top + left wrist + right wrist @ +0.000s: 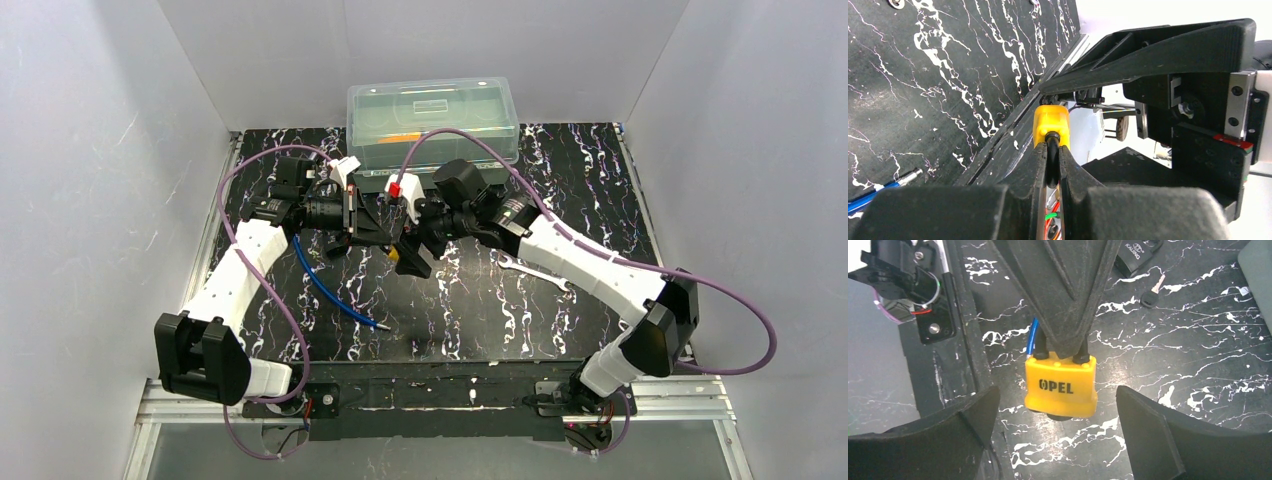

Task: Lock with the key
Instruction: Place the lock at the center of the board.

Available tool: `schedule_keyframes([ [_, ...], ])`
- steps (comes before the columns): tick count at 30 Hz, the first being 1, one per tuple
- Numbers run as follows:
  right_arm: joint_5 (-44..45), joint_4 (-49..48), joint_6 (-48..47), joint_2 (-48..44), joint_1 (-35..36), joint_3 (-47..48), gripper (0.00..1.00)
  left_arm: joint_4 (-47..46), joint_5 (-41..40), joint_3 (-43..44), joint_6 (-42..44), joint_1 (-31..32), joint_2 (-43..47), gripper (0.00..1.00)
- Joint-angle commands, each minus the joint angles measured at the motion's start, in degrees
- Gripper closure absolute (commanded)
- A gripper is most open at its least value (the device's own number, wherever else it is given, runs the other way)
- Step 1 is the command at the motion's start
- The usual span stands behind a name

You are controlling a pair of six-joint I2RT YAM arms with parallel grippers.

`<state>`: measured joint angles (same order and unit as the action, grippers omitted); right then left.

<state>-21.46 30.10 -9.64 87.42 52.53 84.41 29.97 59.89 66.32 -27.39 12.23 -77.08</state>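
A small yellow padlock (pixel 1062 385) marked OPEL hangs above the black marbled table, body down. My left gripper (pixel 1050 150) is shut on its black shackle (pixel 1052 150); its fingers also show from above in the right wrist view (pixel 1063 315). My right gripper (pixel 1057 392) is open, one finger on each side of the padlock body, not touching it. A tiny key (pixel 1153 292) with a dark head and silvery blade lies on the table beyond the padlock. In the top view the padlock (pixel 395 253) sits between both grippers at table centre.
A clear lidded plastic box (pixel 432 120) stands at the back. A silver wrench (pixel 530 272) lies right of centre, under the right arm. A blue cable (pixel 330 290) lies left of centre. A small black block (pixel 1138 255) lies near the key.
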Motion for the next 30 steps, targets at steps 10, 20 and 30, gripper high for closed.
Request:
schedule_keyframes([
  [10, 5.34, -1.88, -0.94, 2.03, 1.70, 3.88, 0.24, -1.72, 2.57, -0.50, -2.30, 0.34, 2.37, 1.00],
  [20, 6.25, -3.52, -1.17, 1.47, 1.70, 2.14, 0.60, -3.04, 1.81, -0.77, -4.40, 0.31, 3.62, 0.95],
  [30, 9.79, -6.40, 1.91, 1.63, -0.72, -2.03, 0.69, -4.36, -2.43, 0.13, -7.59, -9.57, 7.02, 0.37],
])
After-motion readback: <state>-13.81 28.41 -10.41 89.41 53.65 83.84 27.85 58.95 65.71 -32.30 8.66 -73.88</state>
